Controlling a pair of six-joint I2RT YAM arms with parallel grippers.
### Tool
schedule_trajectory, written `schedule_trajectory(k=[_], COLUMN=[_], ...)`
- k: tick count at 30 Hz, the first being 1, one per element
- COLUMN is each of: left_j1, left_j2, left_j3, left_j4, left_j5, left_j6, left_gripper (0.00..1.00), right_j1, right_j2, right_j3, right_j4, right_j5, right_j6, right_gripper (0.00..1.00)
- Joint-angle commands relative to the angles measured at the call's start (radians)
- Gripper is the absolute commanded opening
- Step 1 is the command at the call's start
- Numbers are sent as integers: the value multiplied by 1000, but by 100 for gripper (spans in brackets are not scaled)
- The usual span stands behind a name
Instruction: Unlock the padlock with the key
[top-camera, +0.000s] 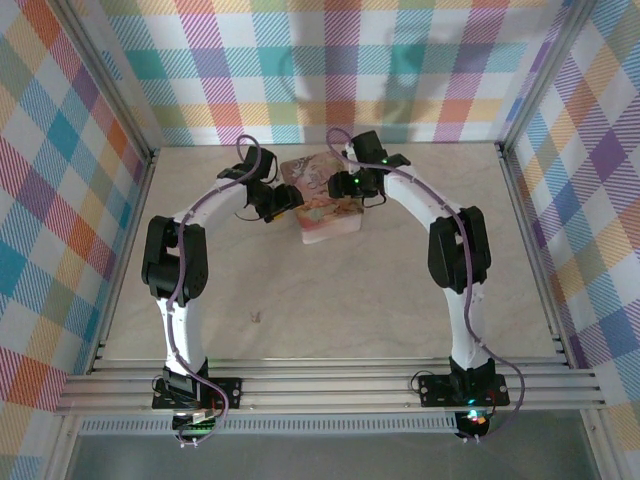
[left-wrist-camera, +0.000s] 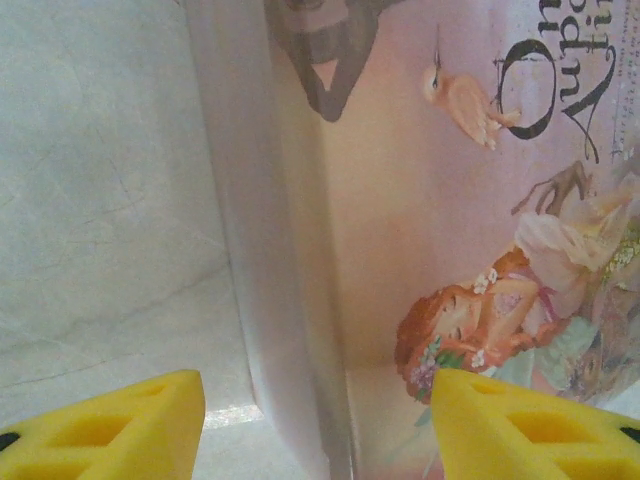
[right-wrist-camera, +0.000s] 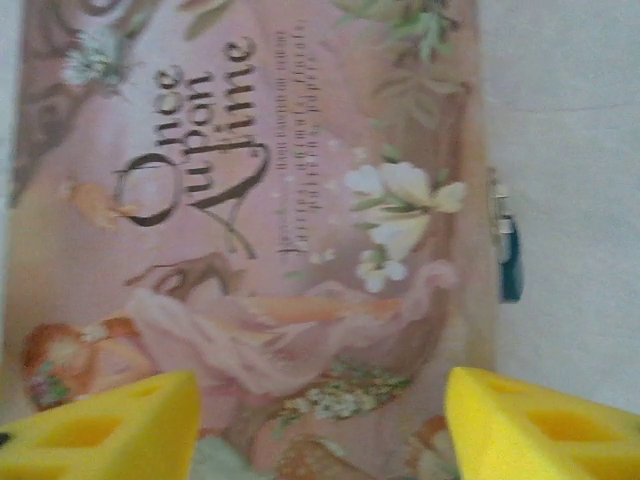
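The pink picture-printed tin box (top-camera: 325, 208) stands at the table's middle back. A tiny blue padlock (right-wrist-camera: 510, 262) with a metal shackle hangs on the box's right side in the right wrist view. There is a tiny grey mark on the table, well in front of the box. My left gripper (left-wrist-camera: 320, 430) is open at the box's left side (left-wrist-camera: 430, 200), its yellow fingertips (left-wrist-camera: 110, 425) straddling a corner edge. My right gripper (right-wrist-camera: 320, 430) is open just above the lid (right-wrist-camera: 250, 200), with nothing held between its fingers.
Both arms arch in from the near edge and meet over the box (top-camera: 325, 208). Plaid walls and aluminium rails (top-camera: 330, 385) close in the beige table (top-camera: 350, 300) on all sides.
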Motion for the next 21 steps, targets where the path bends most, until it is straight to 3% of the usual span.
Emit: schedule_trajectory(k=[1,11,15,21], left_j1=[0,-44,-50,-50], left_j2=[50,153,172,149], left_j3=[31,151,203,224], left_j4=[11,-12,-48,-90], left_j5=[37,52,28,-17], left_j6=[-9,20,40,81], left_gripper=[60,59,59,59], right_j1=[23,169,219,216], right_j2=[-27,-252,-297,-374], right_j3=[-83,-490,-495,-367], right_j4=[22,185,149,25], right_j5=[-155,-152,-118,-7], right_j6=[19,152,171,113], right_gripper=[54,52,54,59])
